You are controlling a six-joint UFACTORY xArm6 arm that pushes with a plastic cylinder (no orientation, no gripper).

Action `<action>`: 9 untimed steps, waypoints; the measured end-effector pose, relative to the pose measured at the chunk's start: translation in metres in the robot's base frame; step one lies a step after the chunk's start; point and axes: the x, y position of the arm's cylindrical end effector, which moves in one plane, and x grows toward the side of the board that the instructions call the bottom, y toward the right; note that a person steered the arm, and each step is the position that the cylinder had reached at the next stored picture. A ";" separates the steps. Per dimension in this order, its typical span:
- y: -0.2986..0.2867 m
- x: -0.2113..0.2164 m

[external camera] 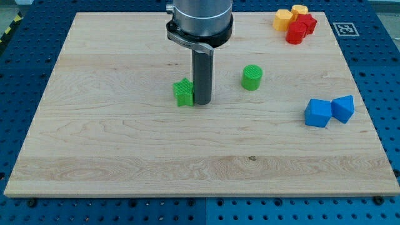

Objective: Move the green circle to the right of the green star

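Observation:
The green circle (252, 77) is a short upright cylinder right of the board's middle. The green star (184, 92) lies to its left, near the middle of the wooden board (125, 156). My tip (202, 101) stands right beside the star's right side, touching or nearly touching it, between the star and the circle. The circle is about a block's width clear of the rod on the view's right and slightly higher in the view than the star.
Two blue blocks (329, 110) sit side by side at the view's right. A cluster of yellow blocks (287, 17) and red blocks (301, 27) sits at the board's top right corner. A marker tag (345, 29) lies just off the board.

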 end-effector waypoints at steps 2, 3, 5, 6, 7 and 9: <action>0.096 0.000; 0.116 0.000; 0.116 -0.033; 0.116 -0.055; 0.116 -0.072; 0.116 -0.098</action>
